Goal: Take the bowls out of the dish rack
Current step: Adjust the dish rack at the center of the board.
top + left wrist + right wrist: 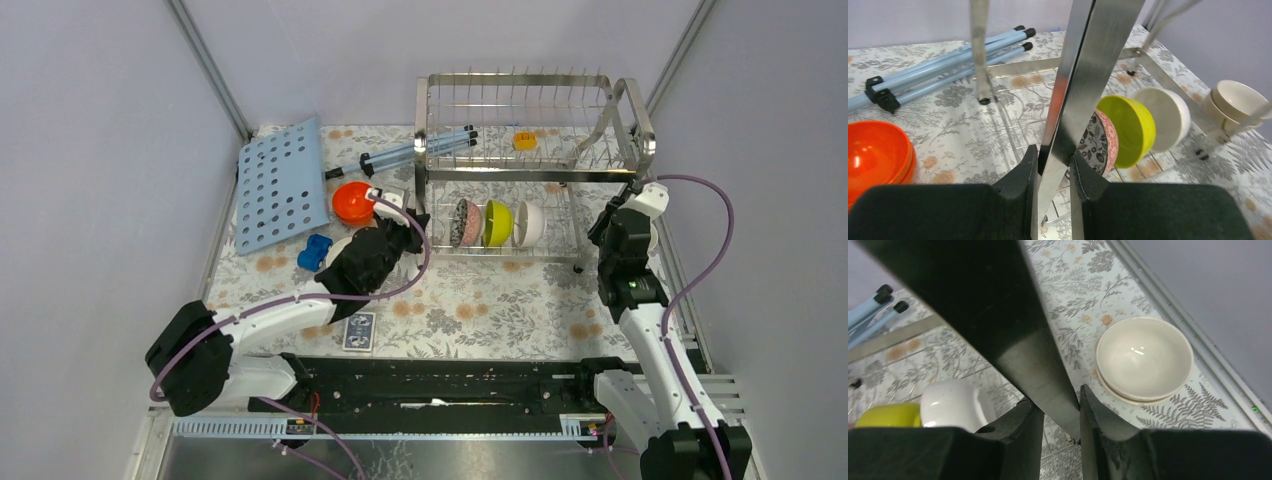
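The steel dish rack [530, 80] stands at the back right. On its lower tier three bowls stand on edge: a patterned one [463, 222], a yellow-green one [497, 222] and a white one [530, 222]. My left gripper [418, 220] is shut on the rack's left post [1083, 75], the steel strip pinched between the fingers [1023, 175]. My right gripper [628, 200] is shut on the rack's right leg [998, 315]. Two stacked cream bowls [1144, 357] sit on the table right of the rack. An orange bowl [352, 202] sits on the table to its left.
A light-blue perforated board [280, 185] leans at the back left. Blue tubes [410, 155] lie beside the rack. A small yellow item [525, 140] lies on the table, seen through the upper tier. A blue toy [315, 253] and a card deck [359, 331] lie near the left arm.
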